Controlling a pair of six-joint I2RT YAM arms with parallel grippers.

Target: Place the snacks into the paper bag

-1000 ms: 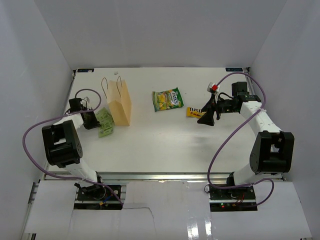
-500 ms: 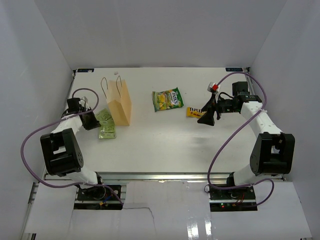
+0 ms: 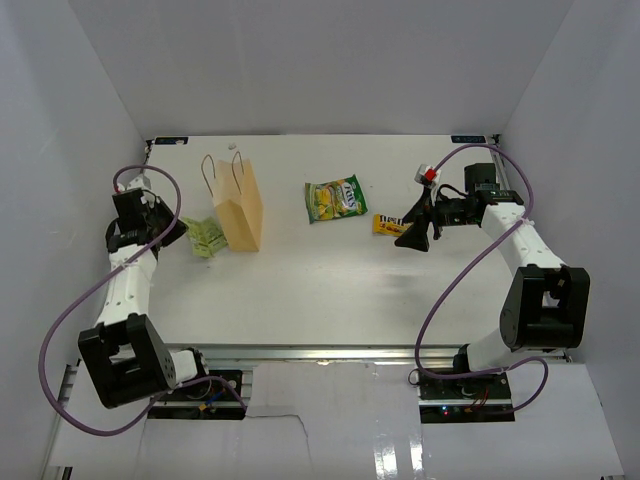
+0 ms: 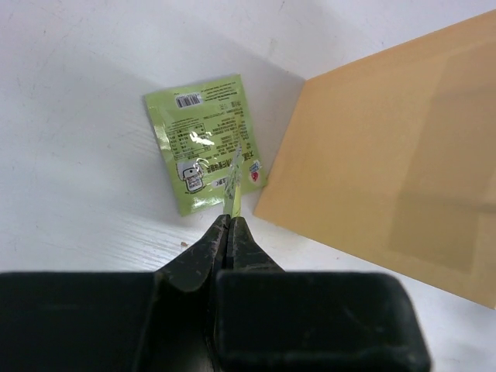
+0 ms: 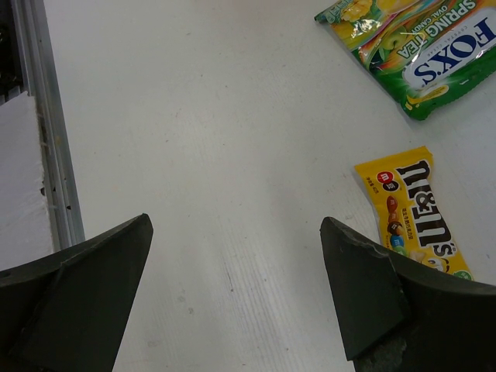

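The left claw (image 4: 229, 222) is closed tight, its two fingers pressed together on the edge of a thin sachet (image 4: 234, 177) that shows edge-on as a narrow strip rising from the tips. Beyond it, a pale green sachet (image 4: 204, 142) with a barcode and small print lies flat on the table (image 3: 320, 290). The paper bag (image 3: 241, 206) stands just to the right of that sachet, its handles up, and in the left wrist view its tan side fills the right half of the frame, close beside the closed tips. I cannot tell whether the pinched strip touches the flat sachet under it. Both snacks are well apart from this claw, on the far side of the bag. The green pouch (image 3: 336, 199) lies flat near the middle of the table, and the yellow candy packet (image 3: 387, 224) lies flat to its right. The right claw (image 5: 234, 225) is spread wide with nothing between its fingers, only bare table. In the right wrist view the yellow packet lies just by the right-hand finger (image 5: 364, 287), its lower end running under that finger's edge, and the green pouch sits farther out past it near the top corner. From above, this claw hangs just beside the yellow packet, on the side away from the bag.
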